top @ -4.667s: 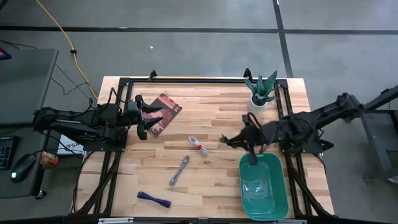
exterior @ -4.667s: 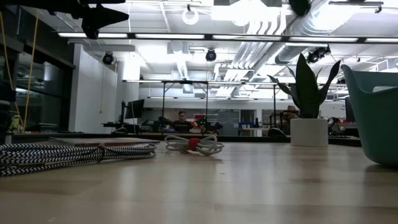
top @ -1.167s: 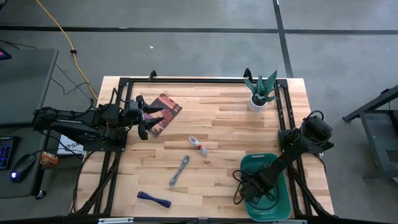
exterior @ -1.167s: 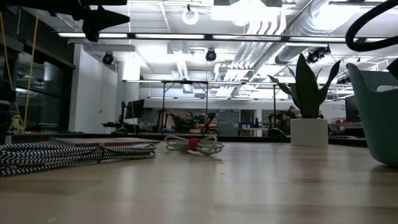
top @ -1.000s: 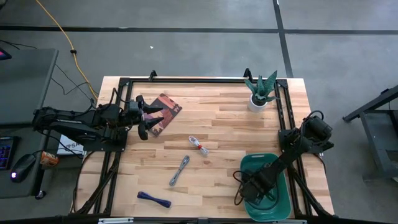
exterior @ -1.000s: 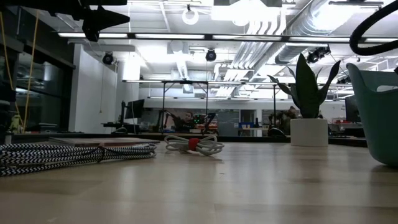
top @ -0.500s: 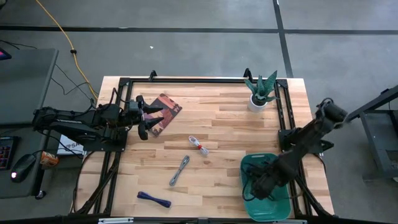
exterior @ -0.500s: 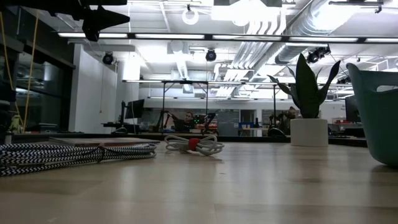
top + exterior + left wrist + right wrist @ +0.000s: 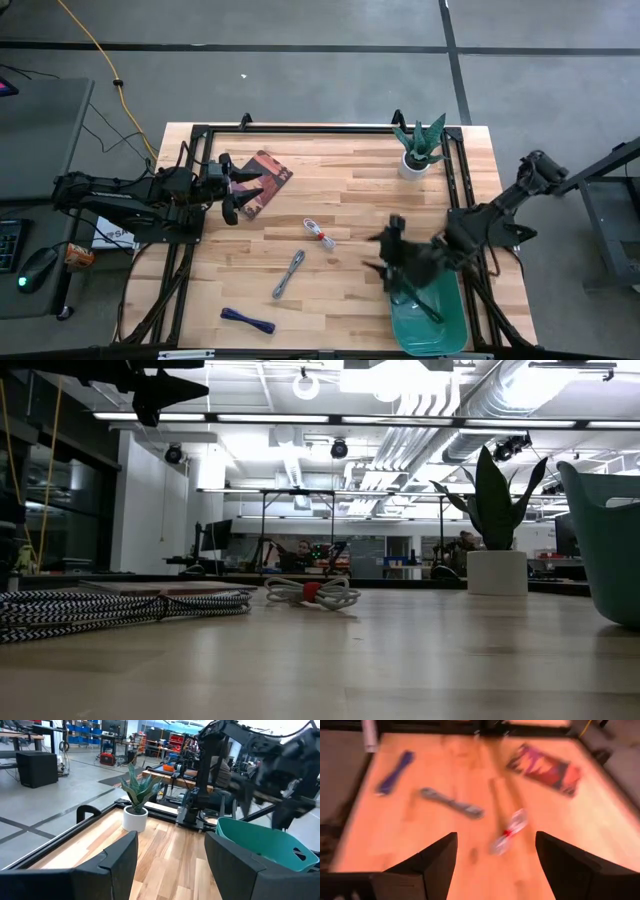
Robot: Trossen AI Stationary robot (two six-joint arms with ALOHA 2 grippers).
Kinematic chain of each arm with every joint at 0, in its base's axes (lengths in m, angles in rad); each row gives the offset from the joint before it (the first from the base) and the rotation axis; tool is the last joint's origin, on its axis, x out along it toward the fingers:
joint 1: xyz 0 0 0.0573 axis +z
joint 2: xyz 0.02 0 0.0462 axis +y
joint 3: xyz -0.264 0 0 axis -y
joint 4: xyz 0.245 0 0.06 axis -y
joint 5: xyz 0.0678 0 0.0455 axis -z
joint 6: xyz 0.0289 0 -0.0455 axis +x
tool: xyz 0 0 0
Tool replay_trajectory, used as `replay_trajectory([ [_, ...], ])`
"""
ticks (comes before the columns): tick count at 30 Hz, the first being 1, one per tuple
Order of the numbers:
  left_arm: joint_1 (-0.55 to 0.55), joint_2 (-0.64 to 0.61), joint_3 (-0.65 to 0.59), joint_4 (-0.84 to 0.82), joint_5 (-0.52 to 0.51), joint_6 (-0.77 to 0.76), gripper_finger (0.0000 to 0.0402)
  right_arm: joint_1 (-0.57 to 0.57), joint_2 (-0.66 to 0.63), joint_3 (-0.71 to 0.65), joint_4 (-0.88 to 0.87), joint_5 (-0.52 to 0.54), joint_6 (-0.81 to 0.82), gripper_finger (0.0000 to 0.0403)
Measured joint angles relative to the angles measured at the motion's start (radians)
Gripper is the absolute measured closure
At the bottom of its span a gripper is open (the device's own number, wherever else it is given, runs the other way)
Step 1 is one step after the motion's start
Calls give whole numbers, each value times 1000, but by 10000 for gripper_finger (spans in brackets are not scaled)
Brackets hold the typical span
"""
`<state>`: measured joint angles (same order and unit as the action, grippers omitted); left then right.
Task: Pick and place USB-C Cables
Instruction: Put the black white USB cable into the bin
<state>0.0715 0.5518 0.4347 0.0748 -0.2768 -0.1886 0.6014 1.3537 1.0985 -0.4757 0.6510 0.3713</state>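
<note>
Dark blue cable (image 9: 247, 320) shows from above, unseen at table height

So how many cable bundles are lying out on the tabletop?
3: white-and-red cable mid-table, silver-grey cable just below it, dark blue cable near the front edge. Any inside the teal bin can't be seen.

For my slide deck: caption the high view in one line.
Right gripper open, empty beside the teal bin; three cables remain on the table.
</note>
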Motion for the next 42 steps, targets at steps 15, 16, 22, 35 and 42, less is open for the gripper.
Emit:
replay_trajectory([
  [15, 0, 0, 0, -28, 0, 8, 191, -169, -253, -26, -44, -12, -252, 144],
  [16, 0, 0, 0, -28, 0, 8, 191, -169, -270, -57, -13, -12, -268, 144],
  [22, 0, 0, 0, -28, 0, 5, 191, -200, -406, -340, 267, -13, -335, 144],
  [35, 0, 0, 0, -18, 0, 8, 191, -344, -581, -707, 876, -214, -415, 144],
  [42, 0, 0, 0, -18, 0, 34, 191, -353, -568, -707, 887, -216, -417, 144],
])
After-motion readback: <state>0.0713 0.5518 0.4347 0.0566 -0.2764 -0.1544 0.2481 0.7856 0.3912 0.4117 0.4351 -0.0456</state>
